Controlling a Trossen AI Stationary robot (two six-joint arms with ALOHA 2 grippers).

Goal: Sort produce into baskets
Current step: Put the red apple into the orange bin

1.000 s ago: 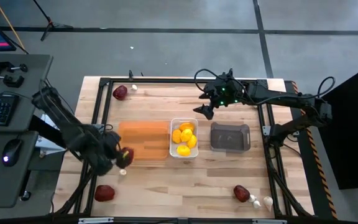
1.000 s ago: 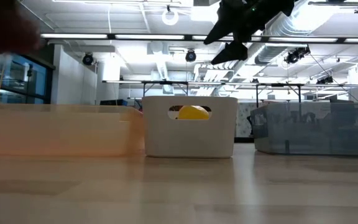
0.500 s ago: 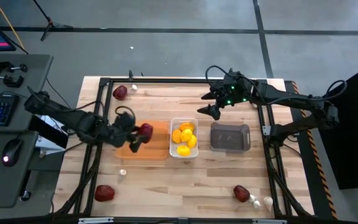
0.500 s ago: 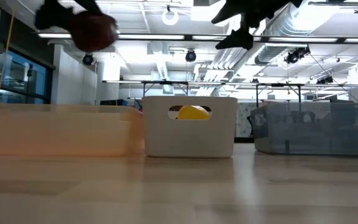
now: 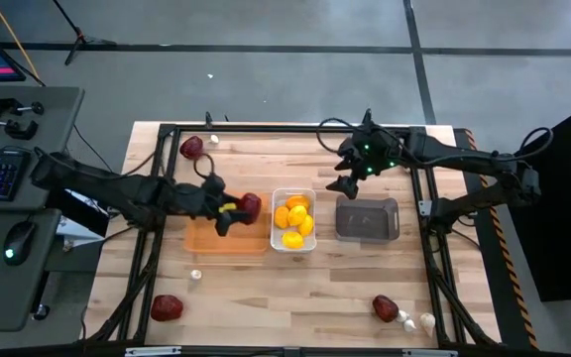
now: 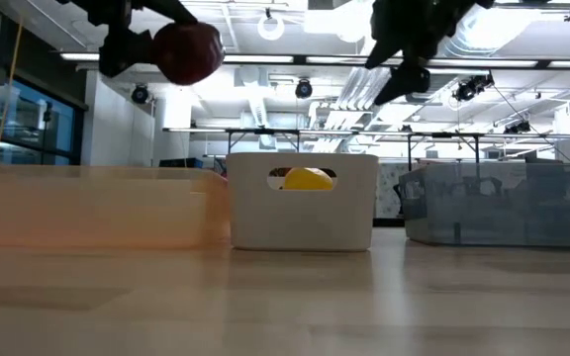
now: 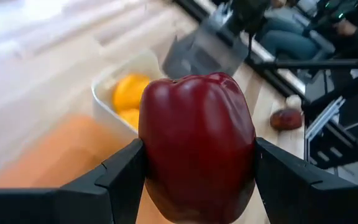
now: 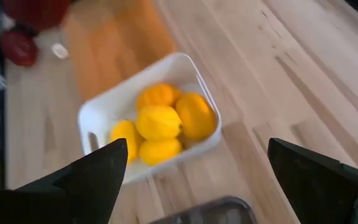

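1 dark red rounded pepper (image 7: 196,146) sits clamped between the fingers of the left hand (image 5: 231,212), held in the air above the right end of the wide flat orange tray (image 5: 209,238), close to the small white bin (image 5: 277,244) of yellow-orange lemons (image 5: 293,217). That closeness is the risk, I judge: a release now could send the pepper off the tray's rim into the lemons or onto the table (image 5: 295,288). On the table, 1 red piece (image 5: 191,148) lies at the far left corner, 1 (image 5: 167,307) at the near left, and a small white bulb (image 5: 195,275) lies just below the tray. Right of the white bin stands the dark grey bin (image 5: 367,219), seemingly empty. Above its far edge hangs the right hand (image 5: 347,178), spread wide and holding nothing; it stands clear of the left arm's path. At the near right, 1 more red piece (image 5: 386,308) lies beside 3 white bulbs (image 5: 416,320).
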